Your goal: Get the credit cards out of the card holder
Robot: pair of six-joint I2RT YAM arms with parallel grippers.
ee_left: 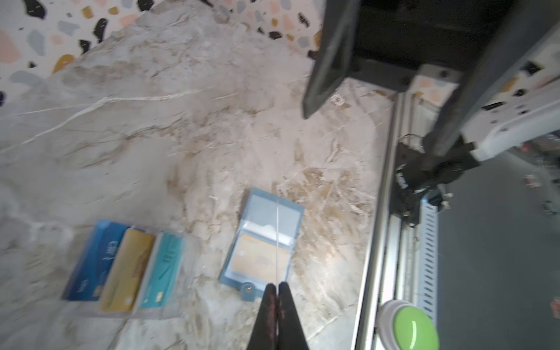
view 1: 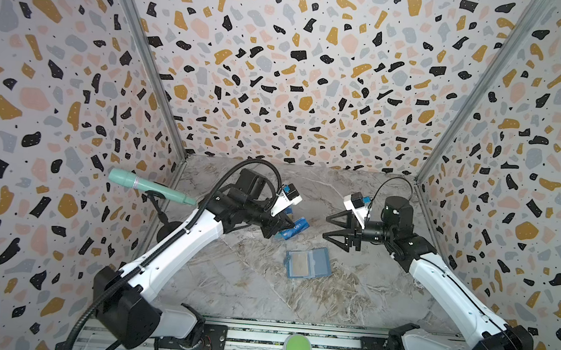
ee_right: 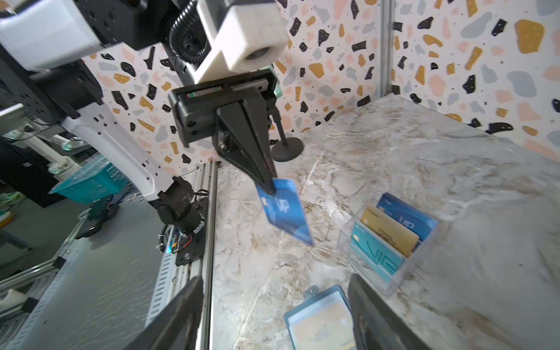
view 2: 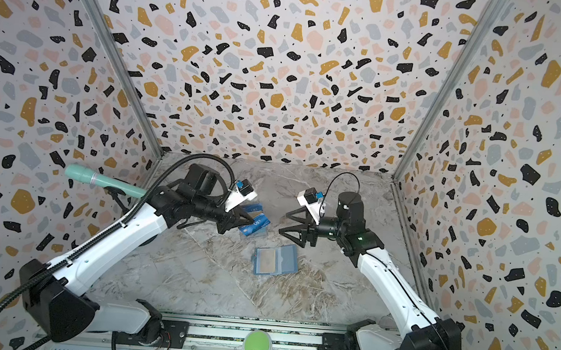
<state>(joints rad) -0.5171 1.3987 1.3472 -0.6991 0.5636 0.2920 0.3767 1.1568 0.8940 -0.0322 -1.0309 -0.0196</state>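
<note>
The left tool (ee_right: 271, 189) was pinched shut on one corner of a thin, glossy blue plastic credit card with white lettering (ee_right: 285, 212), which hung tilted in the air above the marble-patterned surface (view 1: 226, 283). The right tool (view 1: 328, 228) stood with its jaws apart and empty, facing the left one across the middle of the workspace.

The small dusty-blue leather-like card holder (view 1: 309, 262) lay open like a book on the surface between the two arms, with a tan-gold card (ee_left: 260, 257) showing in one clear inner sleeve. Beyond it, a clear acrylic tiered stand (ee_right: 391, 272) carried a teal card (ee_right: 375, 257), a gold card (ee_right: 391, 230) and a dark blue card (ee_right: 406, 218), each upright in its own tier.

The held card looked light, stiff and slick, so a corner pinch would probably let it swing or slip; a grip nearer the middle of a short edge seemed steadier. The remaining tan-gold card, lying flat under a soft, clinging sleeve, likely needed taking by its exposed edge at the sleeve's mouth while the limp holder was pinned down.
</note>
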